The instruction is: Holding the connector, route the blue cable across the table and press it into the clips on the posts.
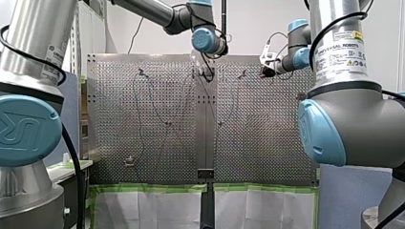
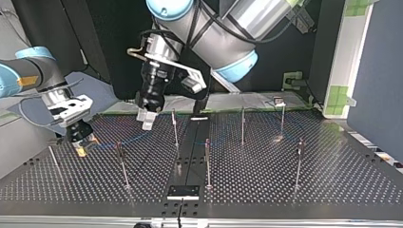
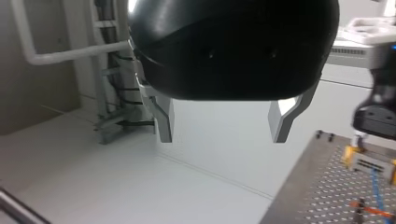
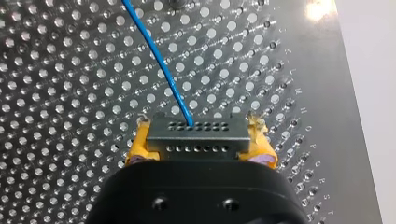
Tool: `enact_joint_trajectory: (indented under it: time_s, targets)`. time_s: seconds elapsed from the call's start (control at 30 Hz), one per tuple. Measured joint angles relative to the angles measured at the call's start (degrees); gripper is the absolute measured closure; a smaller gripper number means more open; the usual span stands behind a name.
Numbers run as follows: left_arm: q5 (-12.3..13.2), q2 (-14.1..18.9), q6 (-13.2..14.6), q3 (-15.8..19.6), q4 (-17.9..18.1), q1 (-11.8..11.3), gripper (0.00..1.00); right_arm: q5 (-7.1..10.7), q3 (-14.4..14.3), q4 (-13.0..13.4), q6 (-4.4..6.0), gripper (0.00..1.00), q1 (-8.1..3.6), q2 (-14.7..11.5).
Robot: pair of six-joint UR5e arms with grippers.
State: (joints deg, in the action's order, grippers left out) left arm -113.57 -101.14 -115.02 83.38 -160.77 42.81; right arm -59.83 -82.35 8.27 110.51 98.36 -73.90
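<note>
My right pincer (image 4: 198, 154) is pinching the connector (image 4: 196, 135); my left pincer (image 3: 223, 133) is hanging spread and empty. The blue cable (image 4: 159, 60) is seemingly lying unclipped, with the posts (image 2: 207, 161) awaiting it.

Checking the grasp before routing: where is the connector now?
The connector sits clamped between my right tool's yellow pads, low over the perforated table at the top view's left, blue cable leading from it.

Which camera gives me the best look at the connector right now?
Right wrist view: the connector is close up, clamped between yellow pads, with the blue cable leaving it. Left wrist view shows it small, far off. Top view shows only my right gripper around it; front view, nothing clear.
</note>
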Motion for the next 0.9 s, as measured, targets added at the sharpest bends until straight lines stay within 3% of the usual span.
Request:
enact_joint_trajectory:
  time_s: [0.2, 0.4, 0.63, 0.9]
  targets:
    - [-0.17, 2.54, -0.37, 2.72, 2.76, 0.09, 0.0, 0.07, -0.01, -0.07, -0.01, 1.0, 0.12, -0.1]
    - [-0.31, 2.87, 0.5, 5.7, 5.7, 0.03, 0.0, 0.0, -0.01, -0.16, 0.14, 1.0, 0.16, -0.59]
    - [-1.64, 0.35, 2.91, 8.95, 8.96, -0.18, 0.0, -0.08, -0.04, -0.2, 0.27, 1.0, 0.35, -0.92]
    - [-2.81, -3.74, 1.51, 13.07, 13.08, 0.77, 0.0, -0.13, -0.04, -0.18, 0.32, 1.0, 0.63, -0.93]
